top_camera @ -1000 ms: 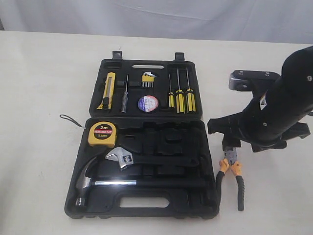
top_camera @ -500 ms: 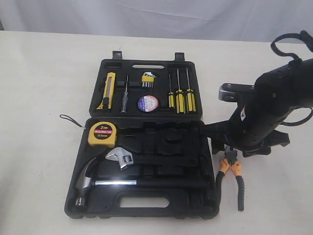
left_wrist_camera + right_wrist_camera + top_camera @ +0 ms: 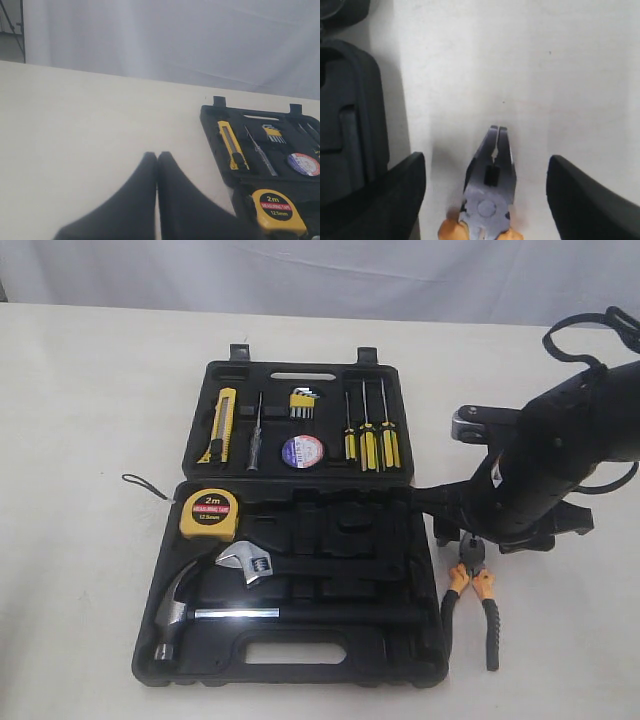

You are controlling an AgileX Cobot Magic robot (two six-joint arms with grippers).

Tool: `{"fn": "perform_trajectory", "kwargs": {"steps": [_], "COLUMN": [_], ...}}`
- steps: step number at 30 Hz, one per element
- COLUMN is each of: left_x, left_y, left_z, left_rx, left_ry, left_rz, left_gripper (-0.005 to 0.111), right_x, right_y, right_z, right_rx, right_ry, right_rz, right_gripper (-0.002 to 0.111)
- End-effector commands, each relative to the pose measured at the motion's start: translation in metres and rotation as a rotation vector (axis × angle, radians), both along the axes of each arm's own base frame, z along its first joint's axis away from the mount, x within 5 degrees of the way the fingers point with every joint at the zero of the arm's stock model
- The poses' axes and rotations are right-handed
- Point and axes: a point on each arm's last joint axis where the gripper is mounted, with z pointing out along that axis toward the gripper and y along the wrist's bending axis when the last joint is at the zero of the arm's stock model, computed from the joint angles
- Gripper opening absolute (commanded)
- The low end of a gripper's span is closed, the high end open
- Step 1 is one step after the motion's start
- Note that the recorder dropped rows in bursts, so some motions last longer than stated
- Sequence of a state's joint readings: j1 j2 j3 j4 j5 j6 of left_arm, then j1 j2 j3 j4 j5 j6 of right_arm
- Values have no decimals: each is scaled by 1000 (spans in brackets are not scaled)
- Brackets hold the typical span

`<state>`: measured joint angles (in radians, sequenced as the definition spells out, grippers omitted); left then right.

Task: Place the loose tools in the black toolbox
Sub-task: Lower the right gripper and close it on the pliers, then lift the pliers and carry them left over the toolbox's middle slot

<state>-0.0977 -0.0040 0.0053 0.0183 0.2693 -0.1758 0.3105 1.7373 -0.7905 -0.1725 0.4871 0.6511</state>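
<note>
Your right pincer (image 3: 485, 162) has come down over the orange-black handled steel pliers (image 3: 487, 212), jaws wide astride their head, so grasping looks next; left pincer (image 3: 156, 157) closed, empty.

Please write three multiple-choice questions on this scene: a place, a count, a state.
1. Where do the pliers lie? A on the table beside the toolbox; B inside it; C under it.
2. How many yellow-handled screwdrivers sit in the lid? A one; B five; C three.
3. The right tool is: A shut on the pliers; B open around the pliers' head; C shut and empty.
Answers: A, they rest on bare table; C, three handles show; B, its fingers stand apart beside the head.
</note>
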Motion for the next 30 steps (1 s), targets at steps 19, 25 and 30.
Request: {"fn": "perform_trajectory", "kwargs": {"steps": [19, 25, 30], "left_x": [0, 0, 0], "left_y": [0, 0, 0], "left_z": [1, 1, 1], "left_rx": [1, 1, 1], "left_ry": [0, 0, 0], "left_rz": [-5, -5, -5], "left_gripper": [0, 0, 0], "right_x": [-1, -2, -5], "right_y": [-3, -4, -5], "right_z": [-21, -20, -20], "right_rx": [-33, -49, -81], "right_ry": [79, 92, 125], "right_rz": [-12, 39, 130], "right_gripper": [41, -1, -1]}}
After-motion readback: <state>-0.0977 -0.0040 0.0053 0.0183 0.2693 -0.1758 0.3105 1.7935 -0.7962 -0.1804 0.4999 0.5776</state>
